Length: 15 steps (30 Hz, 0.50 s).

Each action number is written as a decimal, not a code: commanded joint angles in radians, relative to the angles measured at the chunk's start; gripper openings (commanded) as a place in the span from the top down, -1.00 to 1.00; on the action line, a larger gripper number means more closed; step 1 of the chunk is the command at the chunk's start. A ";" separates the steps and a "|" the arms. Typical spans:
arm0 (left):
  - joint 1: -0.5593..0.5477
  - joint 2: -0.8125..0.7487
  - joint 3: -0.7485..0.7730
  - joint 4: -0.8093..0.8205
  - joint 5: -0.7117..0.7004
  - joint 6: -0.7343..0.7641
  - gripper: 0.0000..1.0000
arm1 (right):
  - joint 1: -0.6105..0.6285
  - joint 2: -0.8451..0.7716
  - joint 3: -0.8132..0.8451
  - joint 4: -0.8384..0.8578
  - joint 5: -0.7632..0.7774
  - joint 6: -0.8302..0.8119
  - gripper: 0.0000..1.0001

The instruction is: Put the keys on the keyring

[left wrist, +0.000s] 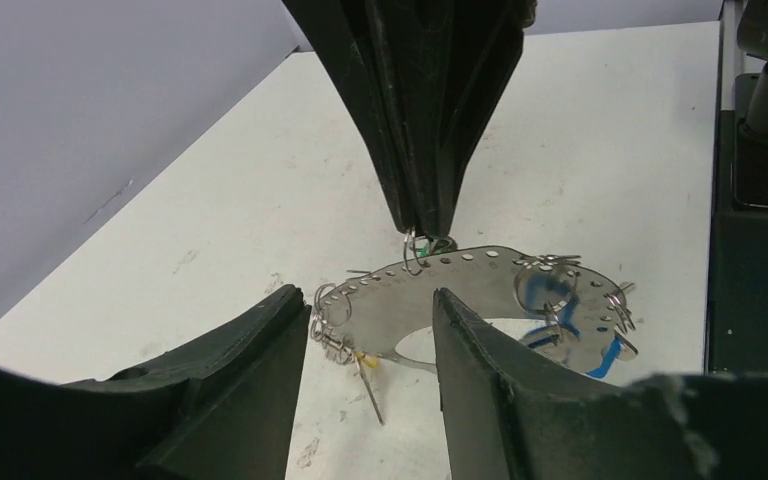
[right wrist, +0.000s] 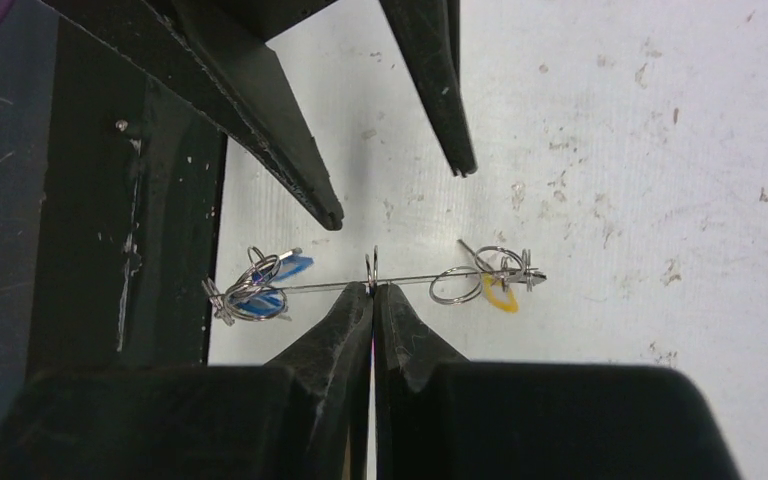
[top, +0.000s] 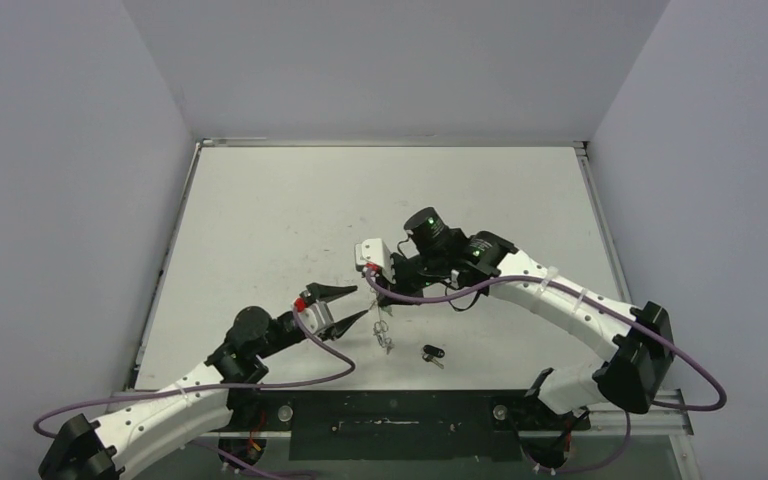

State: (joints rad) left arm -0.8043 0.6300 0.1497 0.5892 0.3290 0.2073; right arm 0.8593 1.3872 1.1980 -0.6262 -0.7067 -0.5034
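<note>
My right pincer (right wrist: 372, 292) is clamped on the keyring (left wrist: 460, 265) above the near tabletop (top: 290, 200). My left pincer (left wrist: 368, 300) gapes just beside it. The blue key (right wrist: 282, 266) and yellow key (right wrist: 503, 303) hang threaded; the black key (top: 432, 353) lies loose, not yet on.

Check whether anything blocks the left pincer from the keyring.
Nothing visible does. The keyring hangs from the shut right pincer, straight ahead of the open left pincer; no object lies between them.
</note>
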 commanded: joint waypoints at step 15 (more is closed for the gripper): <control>-0.002 0.053 0.107 -0.132 0.045 0.008 0.32 | 0.090 0.237 0.330 -0.303 0.213 0.095 1.00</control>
State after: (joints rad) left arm -0.8043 0.6640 0.2104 0.4282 0.3397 0.2268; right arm 0.9253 1.6394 1.4796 -0.9127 -0.5201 -0.4301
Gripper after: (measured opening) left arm 0.347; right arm 0.028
